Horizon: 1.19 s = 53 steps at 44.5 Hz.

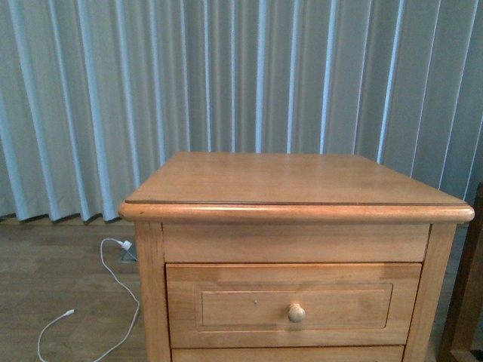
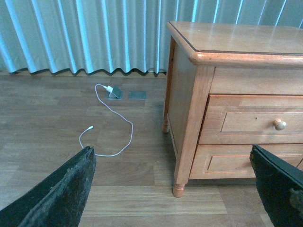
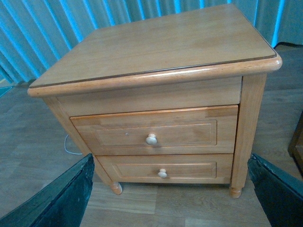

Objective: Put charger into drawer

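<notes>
Nothing is done yet. The top drawer (image 3: 154,133) of the nightstand (image 1: 294,181) is closed. The white charger is in the floor socket; its thin white cable (image 2: 111,124) lies on the floor. Both grippers, left (image 2: 175,189) and right (image 3: 173,194), are wide open and empty.

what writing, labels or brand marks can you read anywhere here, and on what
None: no readable text in any view.
The nightstand, its upper drawer and lower drawer are bare wood with plain knobs.
The white cable and its plug on the floor show no legible marking; they are too small to tell.
</notes>
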Motion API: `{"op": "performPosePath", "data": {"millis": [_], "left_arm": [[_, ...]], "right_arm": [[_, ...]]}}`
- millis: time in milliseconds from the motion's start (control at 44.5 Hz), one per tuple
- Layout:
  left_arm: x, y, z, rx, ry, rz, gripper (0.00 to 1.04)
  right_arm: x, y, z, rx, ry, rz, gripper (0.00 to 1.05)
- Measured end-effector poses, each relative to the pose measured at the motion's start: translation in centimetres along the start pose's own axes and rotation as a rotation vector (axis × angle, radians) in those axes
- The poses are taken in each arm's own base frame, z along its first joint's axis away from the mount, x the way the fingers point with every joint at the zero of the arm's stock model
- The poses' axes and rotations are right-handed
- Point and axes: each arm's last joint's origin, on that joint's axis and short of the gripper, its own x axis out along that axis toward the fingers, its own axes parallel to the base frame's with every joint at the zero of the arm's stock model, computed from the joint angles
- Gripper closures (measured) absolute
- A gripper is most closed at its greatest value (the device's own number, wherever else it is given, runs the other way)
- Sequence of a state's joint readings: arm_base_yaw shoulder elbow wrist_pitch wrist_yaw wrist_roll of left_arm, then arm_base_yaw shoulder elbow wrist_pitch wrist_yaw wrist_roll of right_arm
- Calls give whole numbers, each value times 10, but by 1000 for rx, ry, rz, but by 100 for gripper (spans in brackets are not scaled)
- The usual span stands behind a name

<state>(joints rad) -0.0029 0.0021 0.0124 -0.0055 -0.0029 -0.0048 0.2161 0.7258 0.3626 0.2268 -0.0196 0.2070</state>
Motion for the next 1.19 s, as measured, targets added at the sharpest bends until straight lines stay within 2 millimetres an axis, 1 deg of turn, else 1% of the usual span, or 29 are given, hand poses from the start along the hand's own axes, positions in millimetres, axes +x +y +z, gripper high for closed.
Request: {"op": "performPosePath", "data": {"millis": [1192], "left_arm": [[0,0,0,0,0,0,6]], "right_arm": [[0,0,0,0,0,0,8]]}}
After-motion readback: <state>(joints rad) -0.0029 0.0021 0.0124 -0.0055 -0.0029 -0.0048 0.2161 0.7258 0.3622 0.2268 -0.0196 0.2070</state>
